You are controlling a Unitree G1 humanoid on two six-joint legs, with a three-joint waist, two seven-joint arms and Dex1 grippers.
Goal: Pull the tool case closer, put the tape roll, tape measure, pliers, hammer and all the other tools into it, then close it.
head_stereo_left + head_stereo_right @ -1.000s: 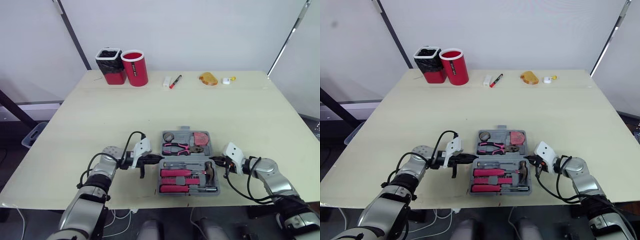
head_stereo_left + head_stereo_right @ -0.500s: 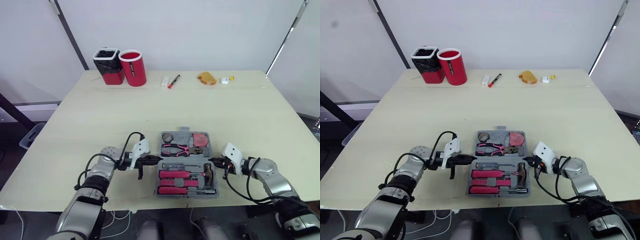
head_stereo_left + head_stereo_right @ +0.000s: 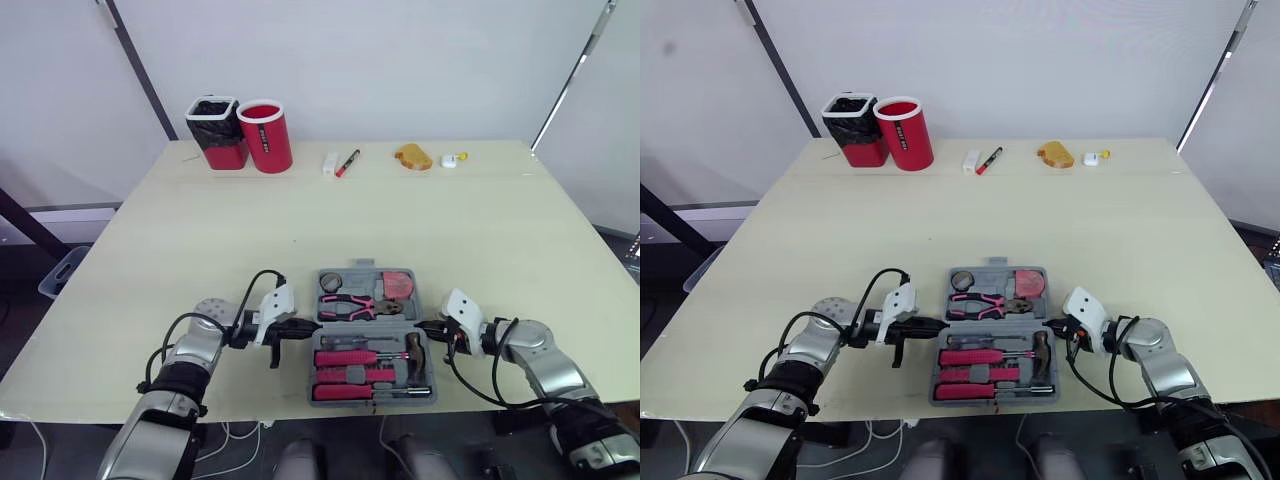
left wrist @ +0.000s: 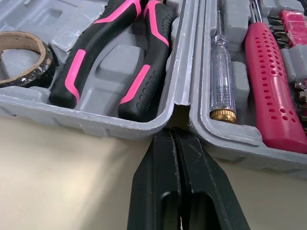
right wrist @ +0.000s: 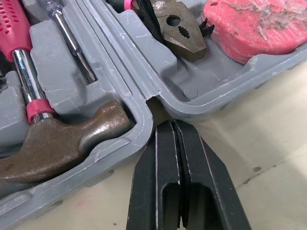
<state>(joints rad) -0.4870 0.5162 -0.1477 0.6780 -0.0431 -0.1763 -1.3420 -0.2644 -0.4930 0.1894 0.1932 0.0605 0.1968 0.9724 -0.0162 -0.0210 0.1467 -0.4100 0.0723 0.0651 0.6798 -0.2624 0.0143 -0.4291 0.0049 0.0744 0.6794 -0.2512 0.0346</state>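
Your tool case (image 4: pixel 110 125) lies open near the table's front edge, with the pliers (image 4: pixel 120 62), hammer (image 5: pixel 62 139) and tape roll (image 4: pixel 19 57) inside it. Your left gripper (image 4: pixel 171 136) is at its 9 o'clock side and your right gripper (image 5: pixel 171 125) at 3 o'clock. Each has its fingers pressed together, with the tip at the hinge gap.

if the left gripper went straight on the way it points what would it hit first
The shut left gripper points into the notch between the two halves of the tool case; it would meet that edge first, contact unclear.
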